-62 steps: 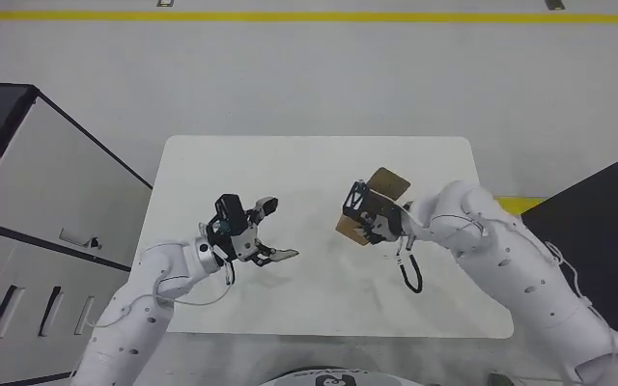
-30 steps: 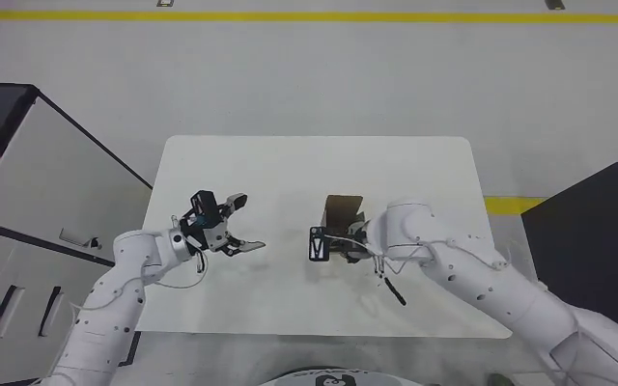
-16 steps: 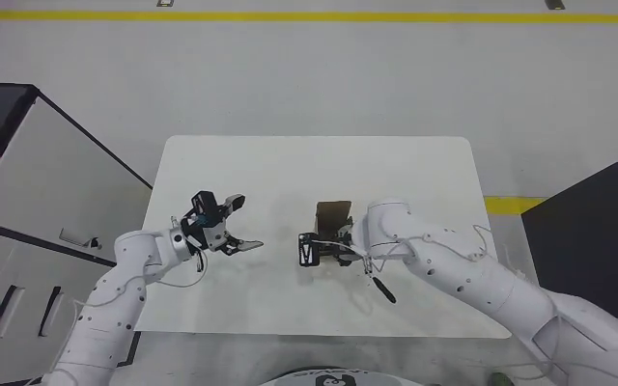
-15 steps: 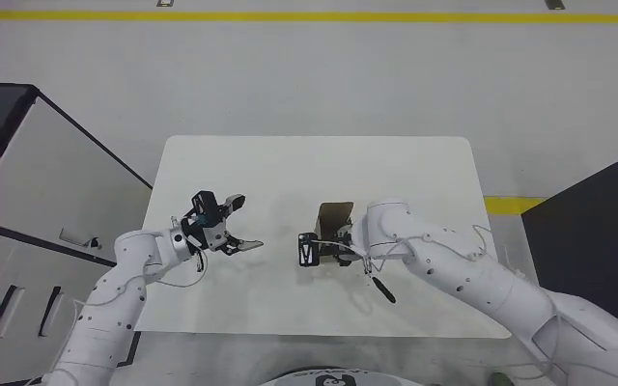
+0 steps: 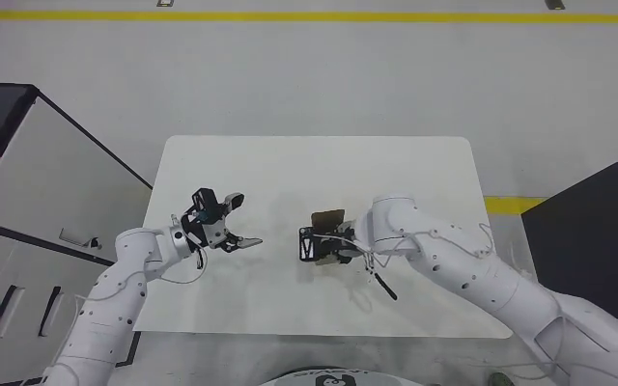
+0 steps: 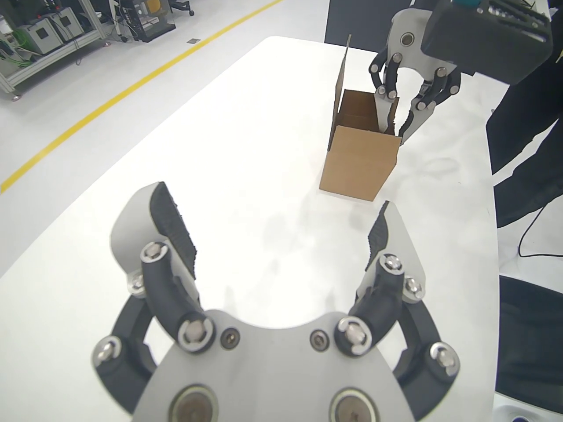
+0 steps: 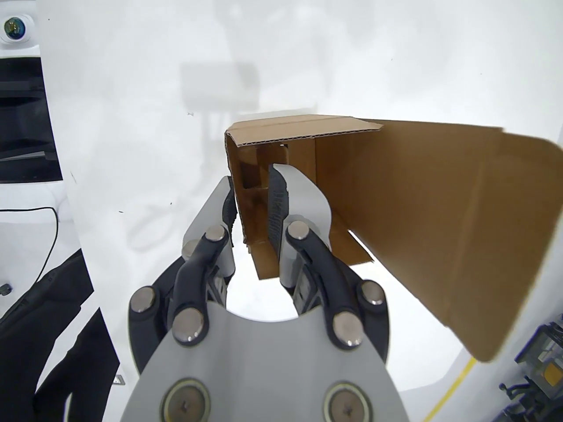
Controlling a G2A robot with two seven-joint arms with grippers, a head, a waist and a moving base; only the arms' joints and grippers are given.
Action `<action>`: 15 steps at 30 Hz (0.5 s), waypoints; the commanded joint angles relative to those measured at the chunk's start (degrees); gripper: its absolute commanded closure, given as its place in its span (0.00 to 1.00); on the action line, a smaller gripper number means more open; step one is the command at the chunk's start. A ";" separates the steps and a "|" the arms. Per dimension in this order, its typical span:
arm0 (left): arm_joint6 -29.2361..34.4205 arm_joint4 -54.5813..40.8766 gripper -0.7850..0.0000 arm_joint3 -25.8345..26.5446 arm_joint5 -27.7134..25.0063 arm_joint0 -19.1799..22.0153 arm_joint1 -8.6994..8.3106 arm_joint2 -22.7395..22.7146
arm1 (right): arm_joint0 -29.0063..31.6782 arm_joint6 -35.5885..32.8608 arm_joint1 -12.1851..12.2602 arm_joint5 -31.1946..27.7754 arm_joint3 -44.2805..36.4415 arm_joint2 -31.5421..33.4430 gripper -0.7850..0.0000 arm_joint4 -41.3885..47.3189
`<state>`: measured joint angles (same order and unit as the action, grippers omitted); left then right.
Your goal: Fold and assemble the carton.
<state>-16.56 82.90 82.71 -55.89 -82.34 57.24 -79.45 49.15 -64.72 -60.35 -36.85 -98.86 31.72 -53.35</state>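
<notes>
Carton point(image 6: 358, 164): brown corrugated, upright at the middle of the white table point(image 5: 406, 164), top open, one long flap raised on its far side. Right gripper point(image 7: 251, 186): above the carton, closing on the near wall opposite that flap, one finger inside, the other outside. Left gripper point(image 6: 272, 204): left of the carton, well apart from it, fingers spread wide, holding nothing.

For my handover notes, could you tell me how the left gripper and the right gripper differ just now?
The left gripper is spread wide and empty; the right gripper is nearly closed, closing on a wall of the carton. The left gripper hangs over the table, apart from the carton; the right gripper has one finger inside it. Both share the same two-finger build.
</notes>
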 commanded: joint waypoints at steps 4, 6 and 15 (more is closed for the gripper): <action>-0.19 -0.17 0.00 -0.76 -0.12 0.52 -0.08 0.37 | 0.26 -1.17 0.67 -0.40 -1.36 1.68 1.00 0.48; -0.28 -0.21 0.00 -1.03 -0.06 0.70 -0.11 0.51 | 0.29 -1.59 0.79 -0.56 -1.77 1.94 1.00 0.46; -0.46 -0.55 0.00 -2.00 0.01 1.35 -0.32 0.76 | -0.71 -1.49 0.40 -0.63 -1.72 1.47 1.00 -0.40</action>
<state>-17.03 82.38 80.78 -55.94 -81.03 56.93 -78.71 48.56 -66.19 -59.89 -37.60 -100.69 33.33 -53.60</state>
